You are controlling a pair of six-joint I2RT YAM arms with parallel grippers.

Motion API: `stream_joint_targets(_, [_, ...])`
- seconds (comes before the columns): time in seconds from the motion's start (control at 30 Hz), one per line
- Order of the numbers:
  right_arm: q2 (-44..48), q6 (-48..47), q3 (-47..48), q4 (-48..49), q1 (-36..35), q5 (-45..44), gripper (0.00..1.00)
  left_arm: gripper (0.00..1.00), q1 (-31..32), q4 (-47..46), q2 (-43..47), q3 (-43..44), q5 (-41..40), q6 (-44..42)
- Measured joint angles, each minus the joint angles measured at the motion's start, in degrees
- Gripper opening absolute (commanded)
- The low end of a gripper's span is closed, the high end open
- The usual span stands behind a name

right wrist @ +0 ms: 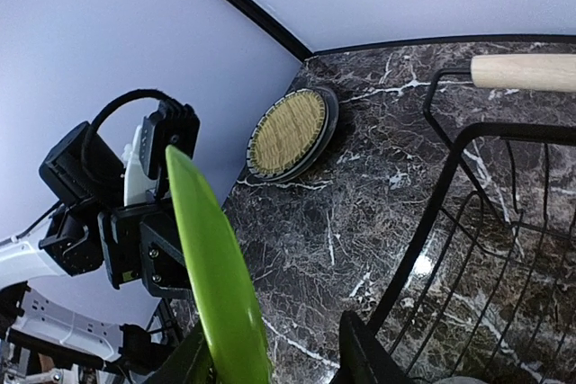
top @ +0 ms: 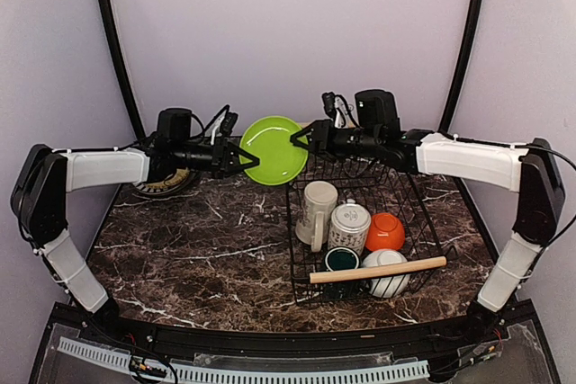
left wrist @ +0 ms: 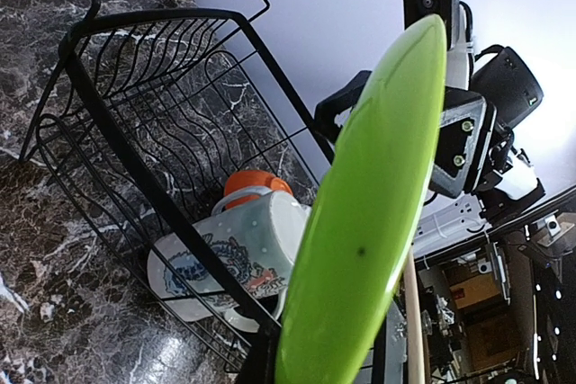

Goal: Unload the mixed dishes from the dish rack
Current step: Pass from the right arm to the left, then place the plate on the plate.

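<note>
1. Pinches the left rim of the lime-green plate [top: 273,152] with the left pincer [top: 239,157], lifting it clear of the desk [top: 207,249].
2. Straddles the plate's right rim with the right pincer [top: 300,139], fingers spread wide.
3. Holds that plate in the air just left of the dish rack [top: 423,222].
4. Shows inside the rack the cream mug [top: 317,209], patterned mug [top: 348,227], orange bowl [top: 385,231], dark green cup [top: 342,259] and white bowl [top: 390,283].
5. Shows the radial-patterned plate [top: 166,183] on the desk, far left, outside the rack.

plate [top: 273,150] left of dish rack [top: 290,240] | mugs [top: 317,209], bowls [top: 385,231] in it
</note>
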State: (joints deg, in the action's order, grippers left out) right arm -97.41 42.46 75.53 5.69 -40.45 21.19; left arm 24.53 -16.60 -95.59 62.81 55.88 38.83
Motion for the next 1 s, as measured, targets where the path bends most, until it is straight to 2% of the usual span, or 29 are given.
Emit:
stream_joint_targets(0.17, [3.96, -2.05, -0.11, -3.87, 0.35, -3.3, 0.71, 0.01, -1.16, 3.41, 1.55, 0.63, -0.76, -4.9])
stream_joint_targets(0.33, [8.68, -4.55, -0.98, -7.17, 0.57, -6.97, 0.77, 0.01, -4.83, 3.72, 3.37, 0.63, -1.68, -6.51])
stream_joint_targets(0.53, [12.24, -6.69, -3.3, -10.4, 0.76, -10.71, 0.78, 0.01, -12.15, 5.57, 5.75, 0.63, -6.16, -7.34])
stream_joint_targets(0.77, [13.57, -7.87, -5.62, -12.48, 0.81, -12.72, 0.78, 0.01, -21.31, 19.87, 5.99, 2.86, -19.93, -11.08])
stream_joint_targets(1.0, [15.5, -8.35, -7.58, -13.11, 0.81, -14.19, 0.78, 0.01, -29.57, 27.47, 3.28, 5.27, -26.71, -12.15])
